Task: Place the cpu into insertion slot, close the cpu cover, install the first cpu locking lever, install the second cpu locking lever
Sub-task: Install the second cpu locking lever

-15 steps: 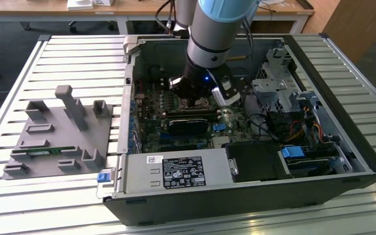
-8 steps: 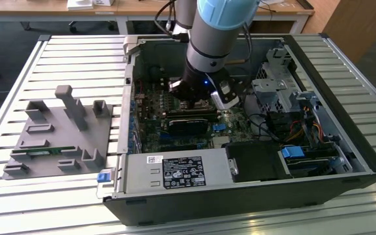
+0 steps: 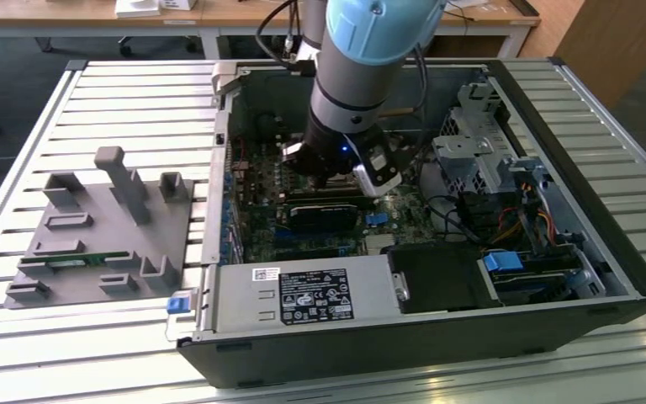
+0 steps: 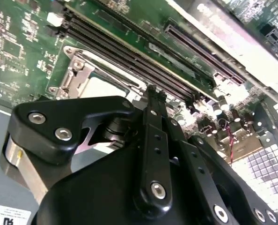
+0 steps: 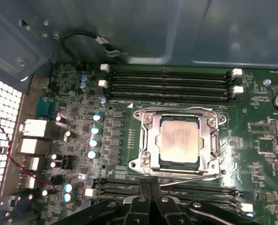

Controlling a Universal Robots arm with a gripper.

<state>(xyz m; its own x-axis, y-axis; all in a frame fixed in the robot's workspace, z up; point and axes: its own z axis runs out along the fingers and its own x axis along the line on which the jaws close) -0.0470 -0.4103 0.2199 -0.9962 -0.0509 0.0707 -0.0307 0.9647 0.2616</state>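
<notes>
In the first wrist view the cpu sits flat in the insertion slot, its dull silver top showing through the window of the cpu cover, which lies closed over the socket as a silver-grey frame. A thin locking lever runs along the edge of the frame nearest the gripper, and another lever runs down one side. Beyond the socket lie 4 long black memory slots with white end clips, and more slots lie between the socket and the gripper.

The gripper hangs just short of the socket — its 2 black fingertips pressed together with nothing between them. In the second wrist view the same pair of fingertips meets at a narrow point near the corner of the socket frame, above the green motherboard.

In the exterior view the arm reaches down into the open computer case — the wrist low over the board. A grey fixture tray with upright pegs rests on the slatted table, at the exterior view's left of the case.
</notes>
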